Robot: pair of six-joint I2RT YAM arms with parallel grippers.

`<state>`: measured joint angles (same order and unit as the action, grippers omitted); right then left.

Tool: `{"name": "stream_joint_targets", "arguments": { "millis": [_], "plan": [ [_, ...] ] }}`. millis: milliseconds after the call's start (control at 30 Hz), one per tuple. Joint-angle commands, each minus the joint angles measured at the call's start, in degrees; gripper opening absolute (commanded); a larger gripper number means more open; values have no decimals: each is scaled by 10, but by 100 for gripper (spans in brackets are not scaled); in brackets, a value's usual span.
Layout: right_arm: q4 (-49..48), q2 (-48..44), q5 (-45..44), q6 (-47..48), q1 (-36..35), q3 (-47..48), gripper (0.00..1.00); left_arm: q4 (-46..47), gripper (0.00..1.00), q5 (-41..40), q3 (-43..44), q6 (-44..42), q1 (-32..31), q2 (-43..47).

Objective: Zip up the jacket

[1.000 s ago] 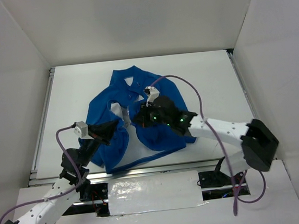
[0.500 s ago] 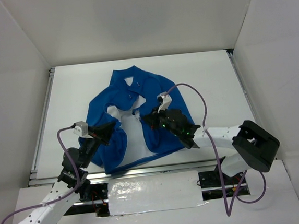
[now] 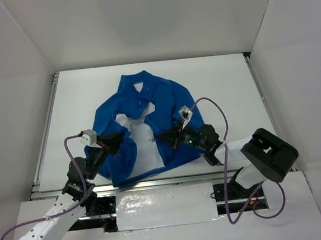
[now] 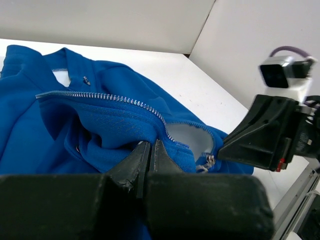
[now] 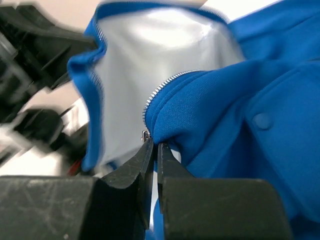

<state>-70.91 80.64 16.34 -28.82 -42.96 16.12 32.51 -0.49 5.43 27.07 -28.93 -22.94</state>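
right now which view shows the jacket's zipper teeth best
Left wrist: the zipper runs as a long sharp row of teeth across the jacket. Right wrist shows only a short stretch; top external shows them too small.

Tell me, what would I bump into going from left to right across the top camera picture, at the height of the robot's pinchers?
Left wrist camera → left end effector → jacket's white lining → right end effector → right arm's black elbow.
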Motion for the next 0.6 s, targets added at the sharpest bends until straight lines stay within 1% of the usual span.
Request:
{"name": "stream_joint_targets", "arguments": {
  "millis": [0,33,67,100,133,167,200,233,267,300,333,367,400,433,467,500,533,567],
  "plan": [
    [-273,24,252,-90,36,49,0,24,0,10,28,-16,-1,7],
    [-104,22,270,-38,27,82,0,21,0,8,28,-16,-1,9],
    [49,19,264,26,16,168,0,20,0,8,29,-15,-1,9],
    [207,16,206,108,-5,218,0,17,0,8,31,-15,-1,9],
    [414,28,-24,219,-61,259,0,13,0,7,34,-16,-1,11],
    [451,47,-142,244,-78,313,0,7,0,8,37,-18,-2,13],
    [466,78,-259,224,-88,331,0,4,0,8,38,-20,-1,16],
    [468,85,-338,205,-87,343,0,1,0,8,37,-21,-1,18],
    [458,84,-407,196,-74,348,0,0,0,8,34,-21,-1,19],
    [435,63,-423,192,-74,334,0,2,0,8,34,-20,-1,20],
    [328,49,-422,199,-75,274,0,4,0,8,34,-19,-1,21],
    [248,12,-391,206,-75,234,0,8,0,8,34,-19,-1,20],
    [80,1,-359,211,-76,191,0,11,0,8,34,-18,-2,19],
    [5,-5,-288,215,-74,123,0,11,0,8,34,-18,-1,17],
    [-65,1,-259,220,-72,100,0,11,0,8,34,-20,-1,15],
    [-170,12,-238,227,-72,82,0,11,0,13,36,-23,-1,11],
    [-212,24,-204,231,-72,56,0,8,0,12,39,-24,-1,11],
    [-252,56,-198,238,-72,46,0,5,0,13,39,-25,-1,9]
  ]
}}
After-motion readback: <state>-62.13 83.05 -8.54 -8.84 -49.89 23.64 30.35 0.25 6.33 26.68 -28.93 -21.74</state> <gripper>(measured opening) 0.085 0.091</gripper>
